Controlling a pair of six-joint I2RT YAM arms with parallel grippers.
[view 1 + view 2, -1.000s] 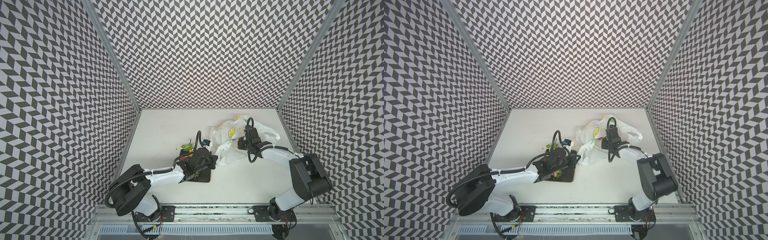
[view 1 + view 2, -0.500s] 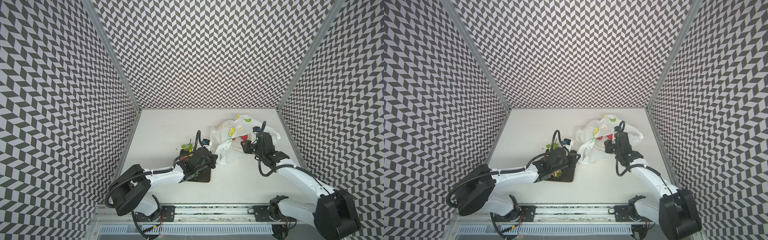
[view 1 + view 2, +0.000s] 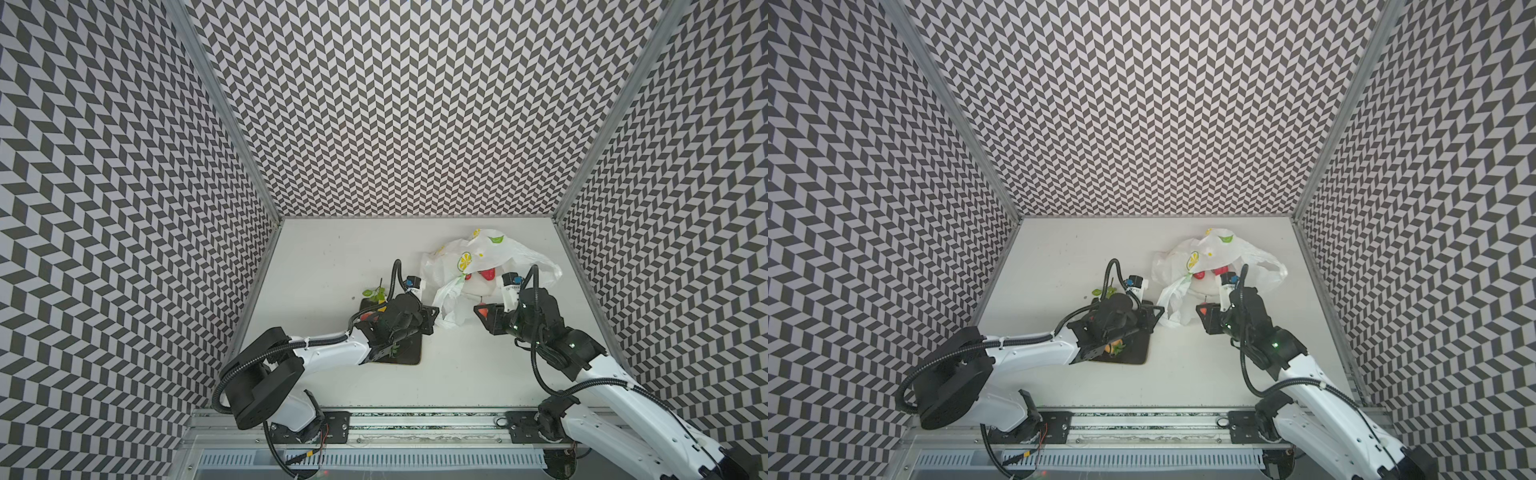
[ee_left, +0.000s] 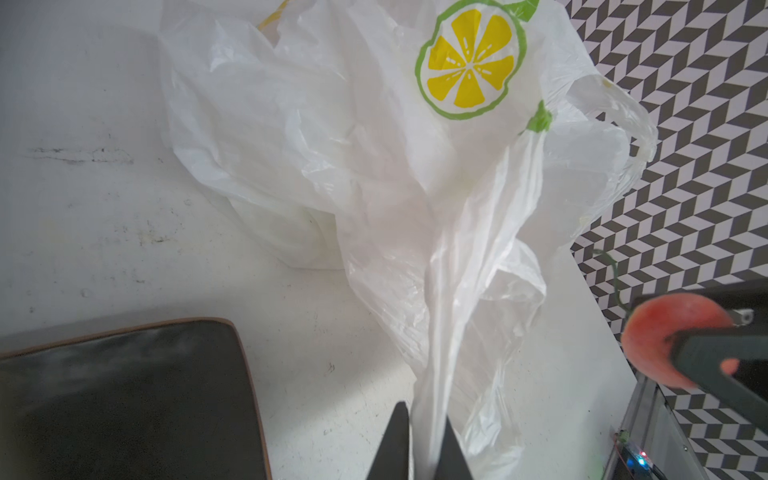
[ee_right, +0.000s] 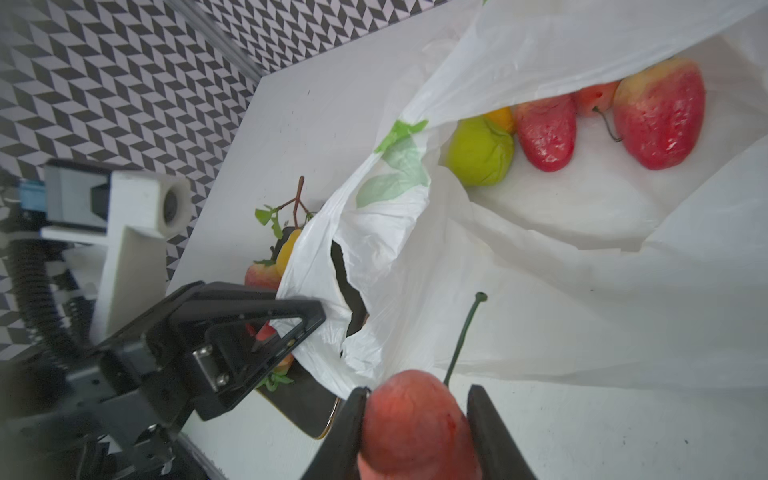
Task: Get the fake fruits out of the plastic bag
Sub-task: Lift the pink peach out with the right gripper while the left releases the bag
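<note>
- While the right gripper (image 5: 417, 399) holds a peach (image 5: 415, 436) clear of the plastic bag (image 3: 490, 253), the key relation is peach to plate. In a top view the dark plate (image 3: 409, 353) lies near, at about 8 o'clock from that claw, and the left arm (image 3: 328, 357) hangs over much of it.
- Right claw: closed on the peach, one finger on each side. The fruit's long axis runs along the fingers, and the green stem pokes past the tips toward the bag.
- Left gripper (image 4: 424, 436): jaws nearly together, pinching a taut bunched strand of bag film. The tips sit just off the plate's 2 o'clock corner.
- Bag: at 1–2 o'clock on the table (image 3: 332, 270), with the mouth facing 6 o'clock.
- Fruits left inside: green pear (image 5: 480, 151), red strawberries (image 5: 546, 133), others partly hidden. They lie at 12 o'clock from the right claw.
- Some fruits are on the plate, e.g. lemon with twig (image 5: 289, 249); the arm hides the count.
- Judgement: the right arm makes the drop, since the left arm is nearer the plate but busy with the bag. The plate's 5 o'clock side looks freest, and bumping the left arm is the risk.
</note>
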